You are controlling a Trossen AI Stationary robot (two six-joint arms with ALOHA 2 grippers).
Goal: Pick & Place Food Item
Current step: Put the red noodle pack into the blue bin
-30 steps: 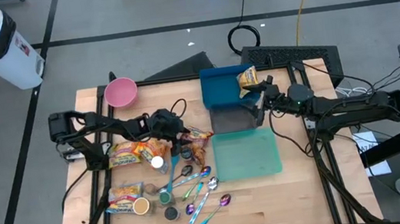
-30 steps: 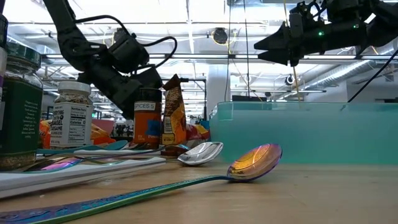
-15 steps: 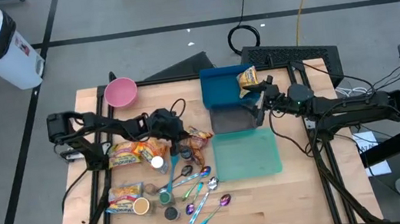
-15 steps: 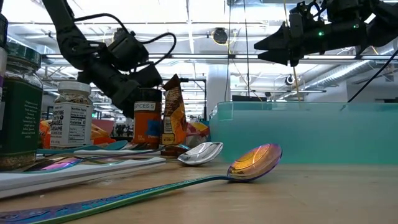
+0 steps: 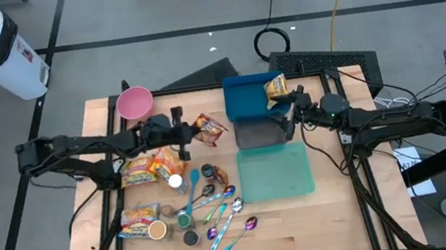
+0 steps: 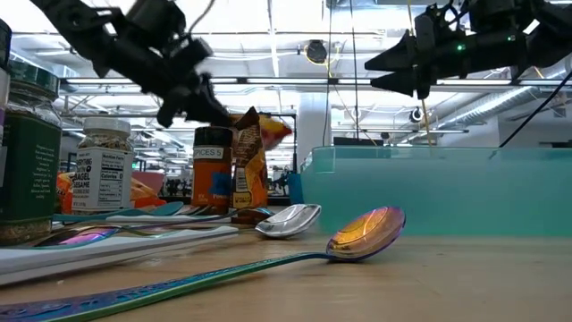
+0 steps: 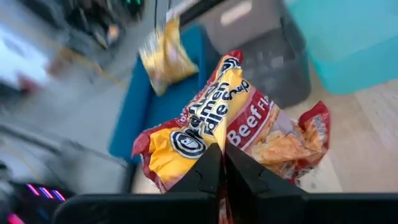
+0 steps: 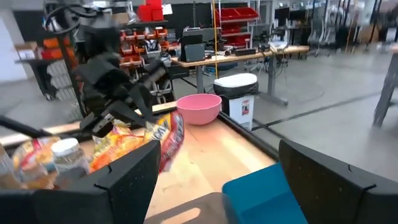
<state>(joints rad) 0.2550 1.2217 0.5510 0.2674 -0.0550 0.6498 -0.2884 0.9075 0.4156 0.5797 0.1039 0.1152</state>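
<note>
My left gripper point(image 5: 187, 133) is shut on a red and yellow beef ramen packet point(image 5: 209, 127), held above the table left of the blue bin point(image 5: 245, 96). The packet also shows in the left wrist view point(image 7: 230, 118) and the low view point(image 6: 268, 130). A yellow snack bag point(image 5: 276, 89) lies in the blue bin's far right corner. My right gripper point(image 5: 291, 112) hangs open and empty above the grey bin point(image 5: 259, 134) and shows open in its wrist view point(image 8: 230, 186). My left gripper pinches the ramen packet's near edge point(image 7: 219, 140) between its two shut fingers point(image 7: 205, 177). The fingers come roughly level from the table's left. The packet sticks out past the fingertips toward the blue bin, lifted clear of the table.
A teal bin point(image 5: 275, 174) lies near of the grey bin. A pink bowl point(image 5: 135, 103) stands at the far left. More ramen packets point(image 5: 139, 172), spice jars point(image 5: 176, 181) and several spoons point(image 5: 222, 216) crowd the table's middle and near left.
My left gripper has gone up and toward the table's far edge, shut on the ramen packet. The packet, which lay on the table among the jars, is lifted clear and now hangs nearer the blue bin. The left arm has stretched out higher and flatter.
</note>
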